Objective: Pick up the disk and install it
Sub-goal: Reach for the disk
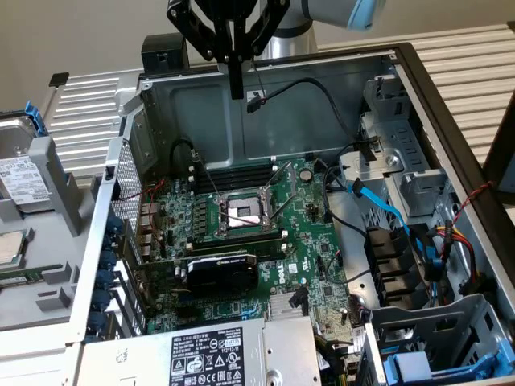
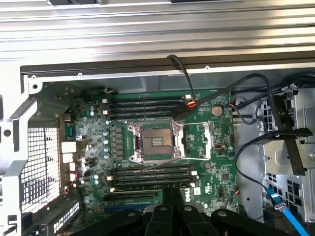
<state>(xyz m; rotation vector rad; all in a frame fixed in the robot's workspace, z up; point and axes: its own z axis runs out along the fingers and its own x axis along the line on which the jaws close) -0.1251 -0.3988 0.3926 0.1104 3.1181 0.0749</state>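
One gripper (image 1: 236, 87) hangs above the far wall of the open computer case (image 1: 322, 121). We see its two fingers pressed together with nothing between them. From the wrist camera we look straight down past those shut fingers onto the motherboard (image 2: 147, 162), which lies flat on the case floor with the open processor socket (image 2: 156, 141) near its middle.

The disk (image 1: 18, 178) is well apart from the gripper. It lies outside the case, beyond the side wall on the exterior view's left, in a grey holder (image 1: 58, 181). Its white label faces up and a bit of blue carrier shows at its far end. The frame edge cuts it, so we think it lies flat but cannot be sure.

A second blue-fronted carrier (image 1: 414, 366) sits in the drive bay at the case's near corner on the exterior view's right. A blue cable (image 1: 386, 211) runs along that side.
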